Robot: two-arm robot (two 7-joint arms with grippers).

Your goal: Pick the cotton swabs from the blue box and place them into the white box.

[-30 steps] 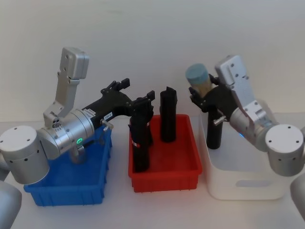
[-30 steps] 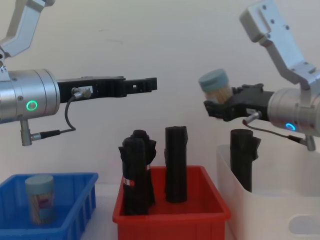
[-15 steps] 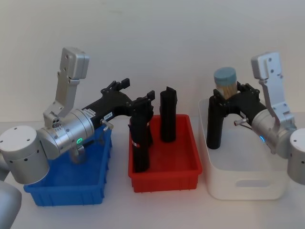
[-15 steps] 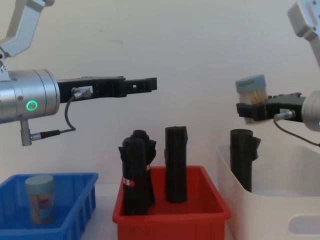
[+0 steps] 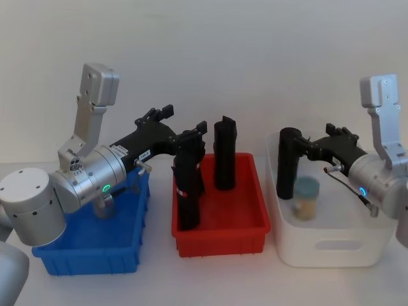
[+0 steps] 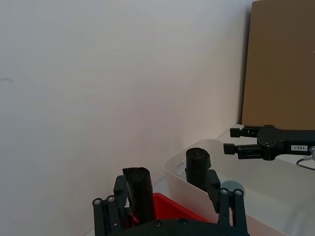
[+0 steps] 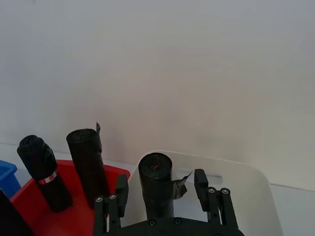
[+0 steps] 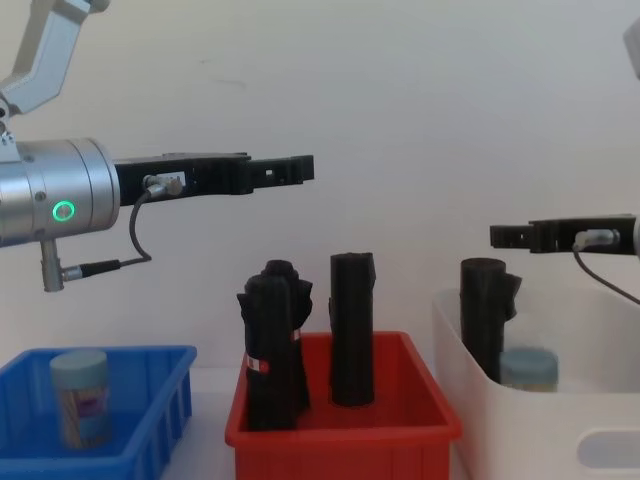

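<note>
Dropped since a moment ago: one tub of the cotton swabs [image 5: 305, 198], now falling into the white box [image 5: 331, 245] beside a black roll [image 5: 287, 163]. Nearer left, another tub [image 8: 79, 397] waiting upright in the blue box [image 8: 150, 420]. Farther back, right end effector [image 5: 317, 146] spread open and empty above the white box; left end effector [image 8: 300, 169] raised over the red bin [image 5: 220, 233], open in the wrist view. One being delivered, at least one left.

Robot lab bench, bare white wall [image 5: 255, 51], 3 plastic sorting bins [image 5: 220, 239]

no text or labels legible anywhere
</note>
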